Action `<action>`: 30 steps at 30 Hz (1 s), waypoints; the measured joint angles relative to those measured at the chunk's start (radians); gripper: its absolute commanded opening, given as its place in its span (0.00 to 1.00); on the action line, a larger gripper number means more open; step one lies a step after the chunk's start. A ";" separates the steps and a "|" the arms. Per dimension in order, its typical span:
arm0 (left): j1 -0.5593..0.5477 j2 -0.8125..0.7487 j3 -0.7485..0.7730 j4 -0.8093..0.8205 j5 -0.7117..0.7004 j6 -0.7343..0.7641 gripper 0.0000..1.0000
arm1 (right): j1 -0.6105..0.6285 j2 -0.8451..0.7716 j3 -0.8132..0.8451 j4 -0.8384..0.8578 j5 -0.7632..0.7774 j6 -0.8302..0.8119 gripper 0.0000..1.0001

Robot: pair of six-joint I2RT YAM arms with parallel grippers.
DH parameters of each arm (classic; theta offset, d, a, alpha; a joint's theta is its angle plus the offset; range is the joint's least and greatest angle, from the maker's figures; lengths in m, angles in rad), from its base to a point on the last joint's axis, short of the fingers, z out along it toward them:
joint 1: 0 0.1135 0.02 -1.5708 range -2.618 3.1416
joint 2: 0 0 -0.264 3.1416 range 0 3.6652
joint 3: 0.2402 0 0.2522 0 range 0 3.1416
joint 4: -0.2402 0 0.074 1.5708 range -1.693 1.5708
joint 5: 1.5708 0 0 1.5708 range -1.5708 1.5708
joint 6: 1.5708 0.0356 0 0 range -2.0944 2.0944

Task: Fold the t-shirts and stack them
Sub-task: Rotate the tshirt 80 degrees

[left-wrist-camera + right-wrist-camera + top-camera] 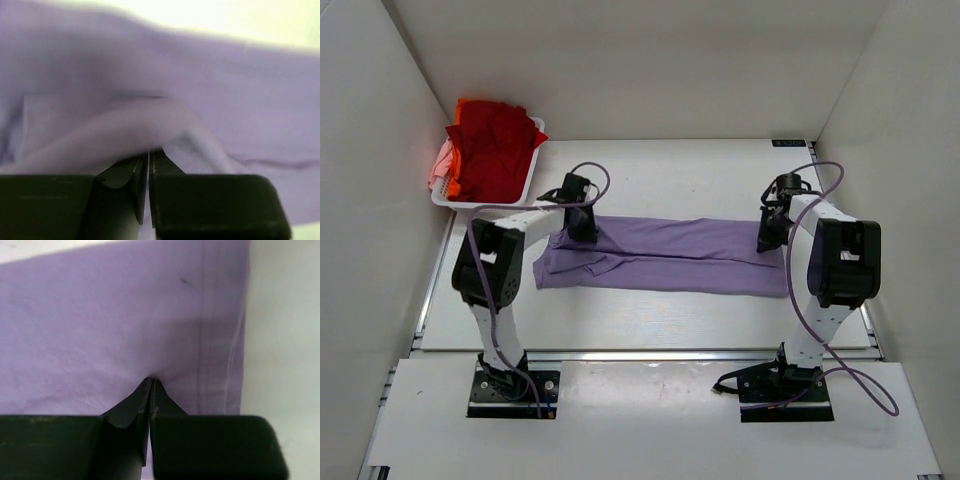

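A lavender t-shirt [665, 255] lies folded into a long band across the table between my arms. My left gripper [582, 232] is shut on the lavender t-shirt well inside its far edge near the left end; the wrist view shows cloth [150, 130] bunched at the closed tips [149, 154]. My right gripper [768, 240] is shut on the lavender t-shirt well inside its far edge near the right hem [220, 340], tips [151, 381] pinching the cloth. A red t-shirt [490, 148] lies heaped in the basket, with orange cloth [465, 103] and pale pink cloth [440, 165] under it.
A white plastic basket [525, 185] stands at the back left corner against the left wall. White walls close in the table at the left, back and right. A metal rail runs along the table's near edge [640, 353].
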 measured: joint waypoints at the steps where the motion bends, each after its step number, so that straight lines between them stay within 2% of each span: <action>1: 0.001 0.041 0.053 0.001 -0.004 0.000 0.16 | 0.002 -0.010 -0.008 -0.005 0.006 0.019 0.00; 4: 0.009 0.170 0.239 -0.053 -0.009 0.007 0.16 | 0.023 -0.059 -0.072 -0.019 0.012 0.096 0.00; 6: 0.016 0.288 0.431 -0.110 -0.007 0.024 0.17 | 0.058 -0.109 -0.136 -0.029 0.012 0.153 0.00; 12: 0.032 0.703 1.183 -0.365 0.009 0.101 0.06 | 0.246 -0.227 -0.283 -0.069 -0.006 0.298 0.00; 14: 0.032 0.763 1.304 -0.436 0.010 0.128 0.06 | 0.246 -0.227 -0.285 -0.073 -0.014 0.312 0.00; 17: 0.027 0.711 1.204 -0.484 0.025 0.159 0.09 | 0.207 -0.219 -0.279 -0.074 -0.017 0.311 0.00; 21: 0.030 0.475 0.777 -0.373 0.067 0.145 0.12 | 0.176 -0.180 -0.226 -0.092 0.006 0.269 0.00; 23: 0.042 0.355 0.628 -0.331 0.092 0.127 0.13 | 0.176 -0.166 -0.195 -0.100 0.051 0.246 0.00; 30: 0.088 -0.077 0.313 -0.181 0.114 0.113 0.14 | 0.166 -0.145 -0.085 -0.115 0.193 0.166 0.00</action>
